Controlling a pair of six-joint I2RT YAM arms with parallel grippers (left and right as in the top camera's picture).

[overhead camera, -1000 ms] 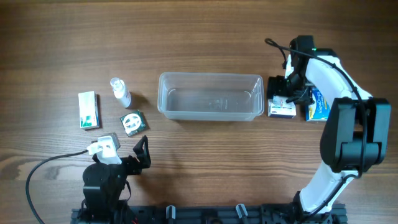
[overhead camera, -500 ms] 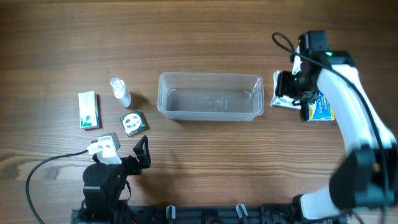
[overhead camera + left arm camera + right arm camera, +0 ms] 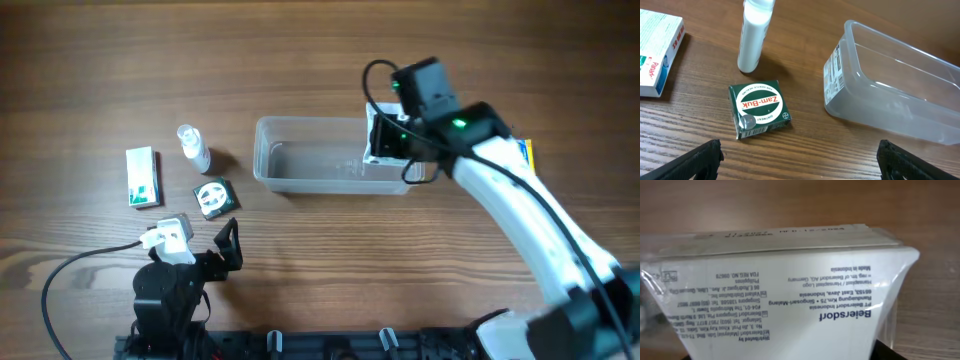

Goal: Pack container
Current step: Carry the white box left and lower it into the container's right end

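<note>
Overhead, the container [image 3: 338, 155] sits around the middle of the desk [image 3: 330, 60], upright, with its long sides running parallel to the far edge. It is a clear tub with rounded corners, and a printed label shows on its left end wall in the left wrist view.

The right arm reaches in from the near right corner, and the right claw [image 3: 392, 140] is over the right end of the container. It is closed on a white box [image 3: 376, 148], which fills the right wrist view with upside-down small print and the word "Beiersdorf". The box is above or just inside the tub's right end. Whether it touches the tub's floor I cannot tell.

The left claw [image 3: 228, 245] rests near the near edge, toward the left corner. Its fingers are spread wide at the bottom corners of the left wrist view, with nothing between them.

Left of the container, a spray bottle [image 3: 193, 147] stands upright. A green Zam-Buk box [image 3: 213, 197] lies flat just nearer the near edge, apart from the bottle. A white-and-green box [image 3: 143, 176] lies flat further toward the left edge. Toward the right edge, a blue-and-yellow box [image 3: 524, 152] shows partly from behind the right arm.
</note>
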